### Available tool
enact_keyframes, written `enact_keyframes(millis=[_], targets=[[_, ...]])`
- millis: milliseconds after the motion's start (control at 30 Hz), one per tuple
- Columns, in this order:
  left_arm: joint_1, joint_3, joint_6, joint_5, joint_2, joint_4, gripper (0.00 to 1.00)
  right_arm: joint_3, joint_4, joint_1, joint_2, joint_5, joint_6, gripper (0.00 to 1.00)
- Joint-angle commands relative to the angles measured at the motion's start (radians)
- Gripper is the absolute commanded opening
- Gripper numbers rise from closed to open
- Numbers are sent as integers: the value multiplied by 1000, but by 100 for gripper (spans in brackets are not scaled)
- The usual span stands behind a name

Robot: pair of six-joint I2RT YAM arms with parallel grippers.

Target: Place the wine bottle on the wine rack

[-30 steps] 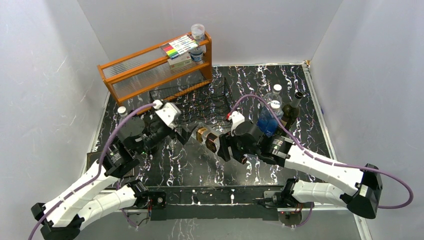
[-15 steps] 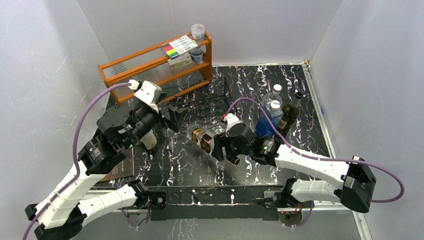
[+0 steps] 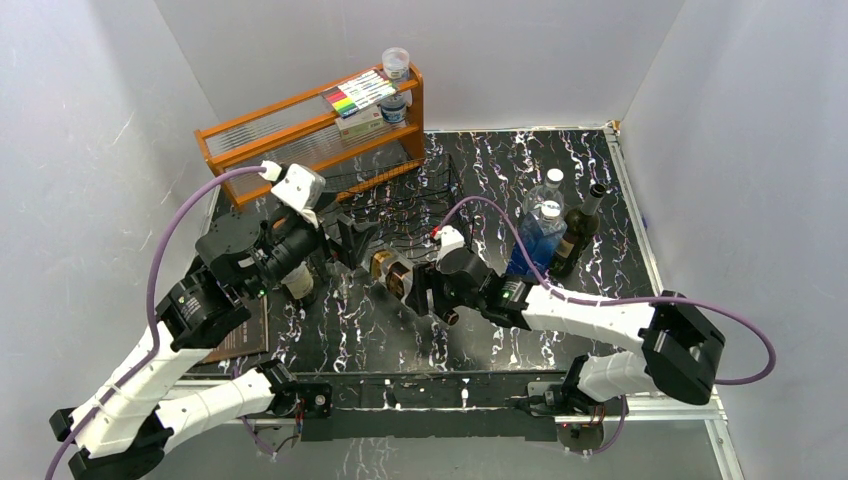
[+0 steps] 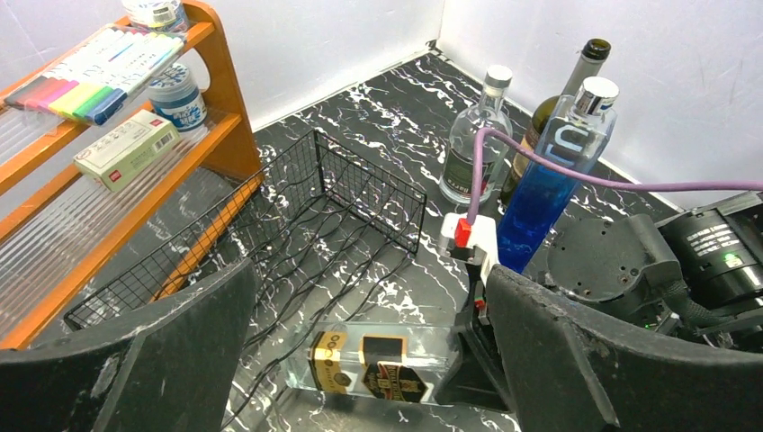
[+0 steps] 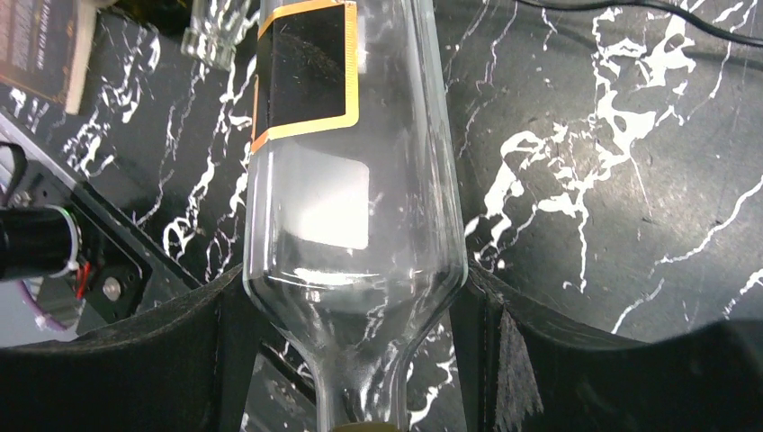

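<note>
Fronting rack [image 3: 408,205] edge: held btl [image 3: 396,273]

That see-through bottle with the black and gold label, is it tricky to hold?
Probably slippery: the clear bottle is smooth glass. It looks empty, so likely light. Being round, it may roll if laid on the flat table.

My left arm rises from its base toward one o'clock, then bends at the elbow so my left claw [image 3: 350,240] points to three o'clock, jaws spread wide. My right arm stretches low toward ten o'clock, my right claw [image 3: 425,297] clamped across the shoulder of the wine bottle [image 5: 351,180].
</note>
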Motion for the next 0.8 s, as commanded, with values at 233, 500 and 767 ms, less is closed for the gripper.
enact_keyframes(millis=[233,500,767], targets=[[3,24,-4,29,-3,-9,98,-6,506,17,39,153,61,0],[3,28,-9,29,8,-25,98,-17,711,50,137,258,16,0],[3,42,-18,29,17,-48,98,93,810,63,306,367,-32,0]])
